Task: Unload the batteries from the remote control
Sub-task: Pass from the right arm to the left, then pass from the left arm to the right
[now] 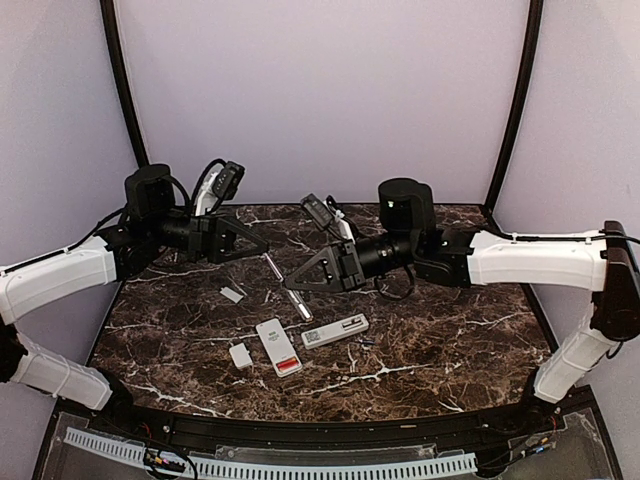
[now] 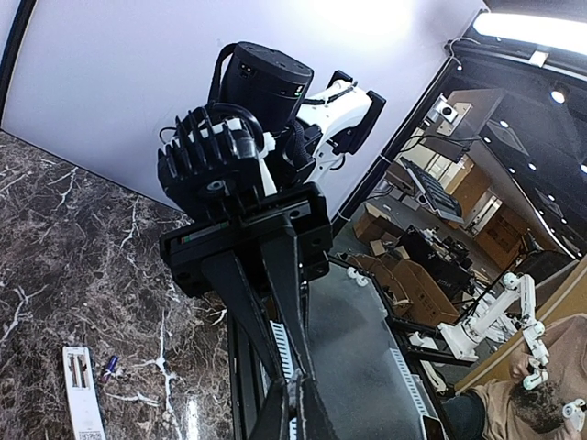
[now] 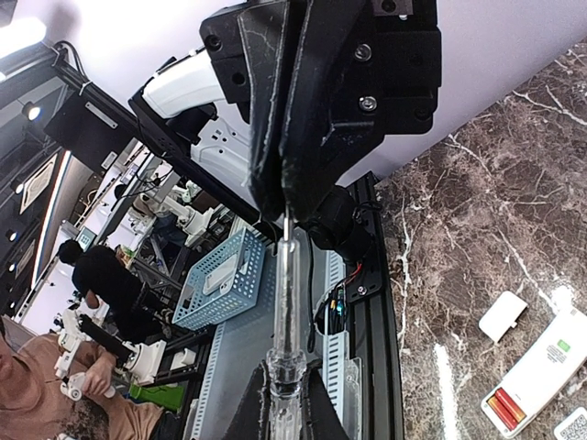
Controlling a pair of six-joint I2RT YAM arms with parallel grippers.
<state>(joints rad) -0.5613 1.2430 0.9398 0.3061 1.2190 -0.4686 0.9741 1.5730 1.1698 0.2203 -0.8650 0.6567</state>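
Batteries [image 3: 503,408], slim red cylindrical cells, sat in the open white remote control [image 1: 274,338] on the dark marble table [image 1: 450,330] toward its near edge, likely light, rigid and slippery, best levered at one end, while left fingers [image 3: 252,412] and right fingers [image 3: 312,119] clamped a clear-handled steel screwdriver [image 3: 286,302].

The left gripper [image 1: 264,250] and right gripper [image 1: 293,284] meet tip to tip over the marble table [image 1: 450,330], each pinched onto a slim tool [image 1: 274,268] that runs slantwise between them. On the base side of the right gripper lies a white remote [image 1: 276,340] with red batteries [image 1: 287,366] showing at its near end. A second remote [image 1: 336,330] lies just beside it. One white cover [image 1: 232,293] sits near the left gripper and another [image 1: 240,355] lies farther toward the bases.
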